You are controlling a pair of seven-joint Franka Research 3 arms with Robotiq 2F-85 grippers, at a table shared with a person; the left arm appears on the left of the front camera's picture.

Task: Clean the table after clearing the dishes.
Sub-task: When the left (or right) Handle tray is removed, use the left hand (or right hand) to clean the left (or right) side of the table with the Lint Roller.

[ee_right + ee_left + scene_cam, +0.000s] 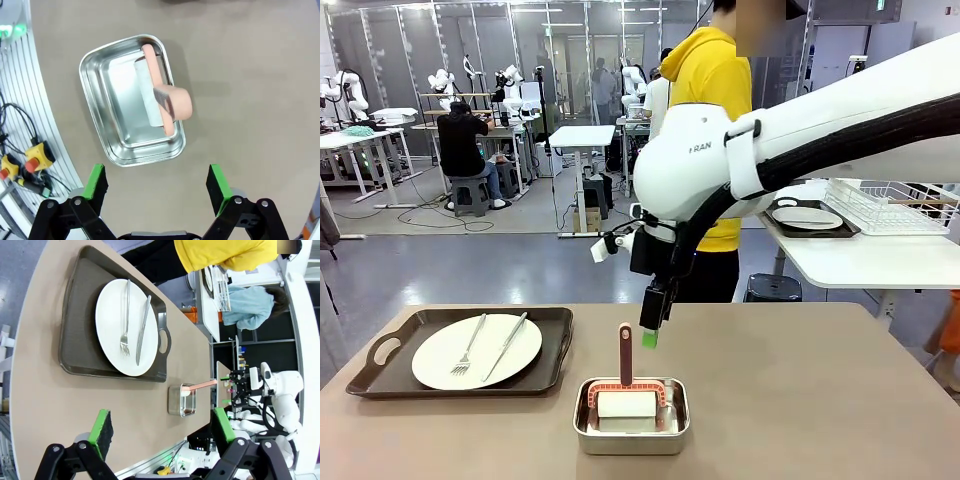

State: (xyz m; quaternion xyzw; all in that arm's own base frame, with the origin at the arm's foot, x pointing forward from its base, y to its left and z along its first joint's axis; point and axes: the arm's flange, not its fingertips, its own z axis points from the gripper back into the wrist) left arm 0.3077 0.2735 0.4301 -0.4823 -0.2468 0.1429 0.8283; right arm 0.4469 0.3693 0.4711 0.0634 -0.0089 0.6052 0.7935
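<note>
At the lower centre of the front view, close to the near edge of the taupe bench point(800, 400), stands a small steel pan point(631, 432). A roller point(625, 402) with a white roll and a pink frame lies in it, its pink handle rising upright. The right jaws hang just above and behind that handle, pointing down. In the right wrist view their green pads point(97, 180) stand wide apart at the bottom of the frame, with bare bench between them and nothing held or touched, and the pan lies beyond them toward the upper left. The left jaws are likewise spread wide and empty. In the left wrist view their green pads point(102, 425) sit at the bottom over the bench, clear of everything, with the pan further up. To the left of the pan in the front view, a dark handled tray point(390, 375) rests on the bench and carries a round white plate point(440, 365). On the plate a fork point(468, 350) and a knife point(506, 345) lie side by side. At the upper right, beyond the bench, a white table point(860, 262) bears a second dark tray point(772, 218) with a white plate point(807, 217), next to a wire rack point(890, 205). A person in a yellow top point(705, 70) stands behind the bench at the upper centre.
</note>
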